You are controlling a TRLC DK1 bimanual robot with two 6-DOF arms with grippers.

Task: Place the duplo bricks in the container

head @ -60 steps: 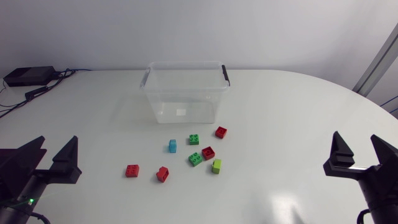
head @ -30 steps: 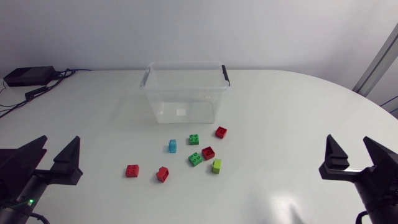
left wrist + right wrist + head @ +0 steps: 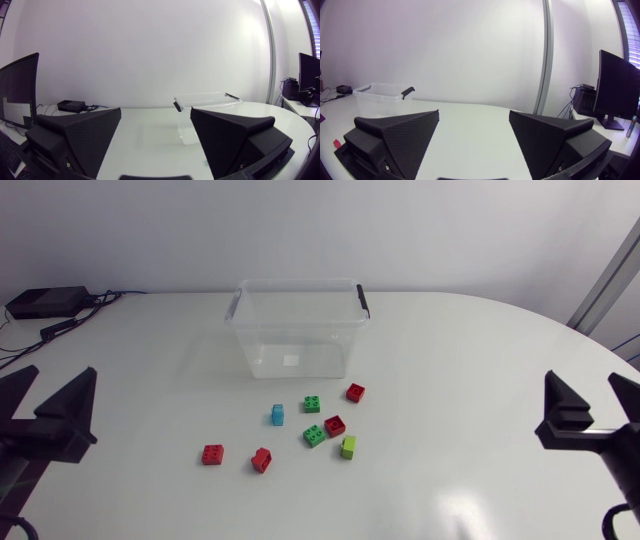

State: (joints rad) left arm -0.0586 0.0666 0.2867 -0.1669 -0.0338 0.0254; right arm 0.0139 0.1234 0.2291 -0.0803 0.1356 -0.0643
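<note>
A clear plastic container (image 3: pixel 300 330) with black handle clips stands open at the table's far middle. In front of it lie several duplo bricks: a red one (image 3: pixel 355 392), a green one (image 3: pixel 313 404), a blue one (image 3: pixel 278 415), another red (image 3: pixel 335 425), another green (image 3: pixel 315 436), a lime one (image 3: pixel 348 446), and two red ones (image 3: pixel 212 454) (image 3: pixel 262 459) further left. My left gripper (image 3: pixel 55 375) hovers open and empty at the left edge, my right gripper (image 3: pixel 586 380) open and empty at the right edge. The container (image 3: pixel 207 98) shows ahead of my left gripper (image 3: pixel 155 112), and off to the side of my right gripper (image 3: pixel 474 115) the container (image 3: pixel 380 95) appears again.
A black box (image 3: pixel 45 302) with cables sits at the table's far left corner. White tabletop (image 3: pixel 470 360) stretches between the bricks and each gripper. A red brick (image 3: pixel 336 143) peeks out beside the right gripper's finger.
My left gripper has drawn back to the left, away from the bricks. The right gripper has shifted slightly right. Bricks and container have not moved.
</note>
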